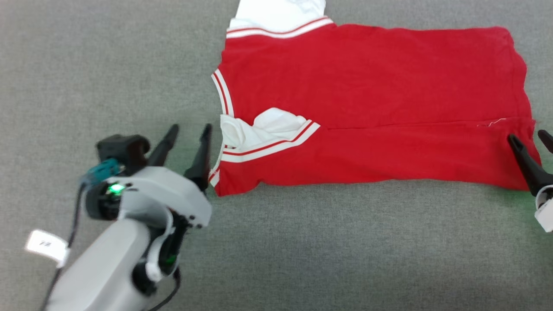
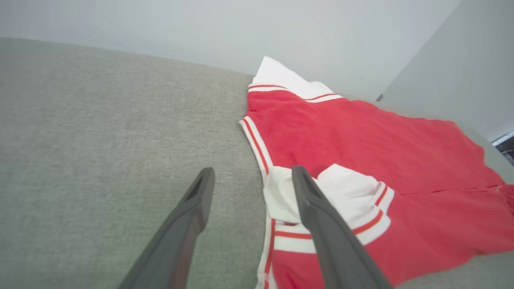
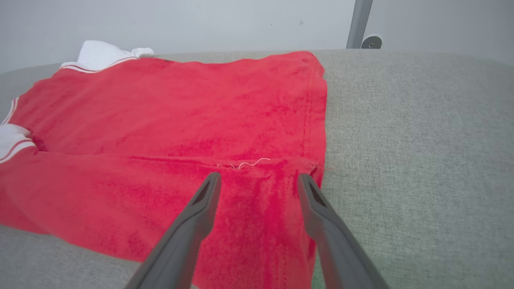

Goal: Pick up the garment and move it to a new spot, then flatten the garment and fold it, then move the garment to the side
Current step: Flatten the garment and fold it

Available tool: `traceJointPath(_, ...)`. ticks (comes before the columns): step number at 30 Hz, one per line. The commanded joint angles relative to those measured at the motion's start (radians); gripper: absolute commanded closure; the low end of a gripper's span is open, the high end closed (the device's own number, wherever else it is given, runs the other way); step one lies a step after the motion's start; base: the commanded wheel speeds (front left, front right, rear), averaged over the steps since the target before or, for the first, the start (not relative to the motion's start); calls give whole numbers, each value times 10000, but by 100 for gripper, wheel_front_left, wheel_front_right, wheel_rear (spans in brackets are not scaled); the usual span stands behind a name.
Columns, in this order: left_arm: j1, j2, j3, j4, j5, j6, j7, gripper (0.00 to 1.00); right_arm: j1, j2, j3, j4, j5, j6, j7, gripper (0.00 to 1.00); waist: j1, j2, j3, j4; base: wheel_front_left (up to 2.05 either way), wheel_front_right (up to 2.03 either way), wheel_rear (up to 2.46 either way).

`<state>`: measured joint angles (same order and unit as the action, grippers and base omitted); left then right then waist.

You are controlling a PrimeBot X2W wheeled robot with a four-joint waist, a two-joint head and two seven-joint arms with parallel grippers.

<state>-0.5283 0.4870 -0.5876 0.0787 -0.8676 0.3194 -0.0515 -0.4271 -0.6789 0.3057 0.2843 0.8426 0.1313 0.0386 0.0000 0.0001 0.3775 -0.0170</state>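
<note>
Closest to the robot, the left gripper [image 1: 191,127] stands with its fingers spread and empty at the collar end of the garment [image 1: 367,86]. The right gripper [image 1: 528,136] is likewise spread over the hem corner, perhaps brushing the cloth. The jersey lies flat on the grey surface [image 1: 302,242], its long axis running left to right between them and its near strip folded over. The far edge, with the far sleeve [image 1: 281,13], lies ahead of both arms alike
</note>
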Motion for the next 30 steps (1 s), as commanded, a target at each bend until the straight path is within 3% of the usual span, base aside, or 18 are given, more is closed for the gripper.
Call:
traceJointPath(1, 196, 192, 39, -394, 78, 225, 139, 0, 132, 56, -151, -117, -121, -11, -58, 0, 0, -1, -132, 10, 0, 0, 0)
traceJointPath(7, 874, 1257, -283, -2854, 128, 1347, 1855, 0, 530, 247, -765, -900, -548, -11, 105, 0, 0, -1, -3, -184, 0, 0, 0)
traceJointPath(11, 1118, 1790, -597, -3286, -59, 1943, 3224, 0, 672, 512, -1024, -1463, -861, -11, 328, 0, 0, -1, 136, -406, 0, 0, 0)
traceJointPath(13, 1125, 1749, -565, -3382, -309, 2111, 3590, 0, 750, 642, -1114, -1685, -943, -11, 419, 0, 0, -1, 208, -498, 0, 0, 0)
traceJointPath(16, 1034, 1921, -557, -3237, -427, 2118, 3930, 0, 867, 778, -1253, -1923, -1099, -11, 602, 0, 0, -1, 302, -618, 0, 0, 0)
traceJointPath(27, 841, 1662, -505, -2200, -1074, 1594, 4294, 0, 1055, 1016, -1723, -2501, -1431, -11, 1138, 0, 0, -1, 503, -959, 0, 0, 0)
traceJointPath(28, 864, 1579, -524, -2140, -1134, 1528, 4276, 49, 1094, 1000, -1774, -2516, -1450, -11, 1192, 0, 0, -1, 506, -970, 0, 0, 0)
traceJointPath(29, 890, 1560, -576, -2077, -1169, 1454, 4261, 85, 1134, 975, -1835, -2523, -1462, -11, 1261, 0, 0, -1, 503, -977, 0, 0, 0)
traceJointPath(30, 909, 1519, -619, -2036, -1194, 1364, 4242, 100, 1162, 929, -1885, -2524, -1479, -11, 1352, 0, 0, -1, 498, -976, 0, 0, 0)
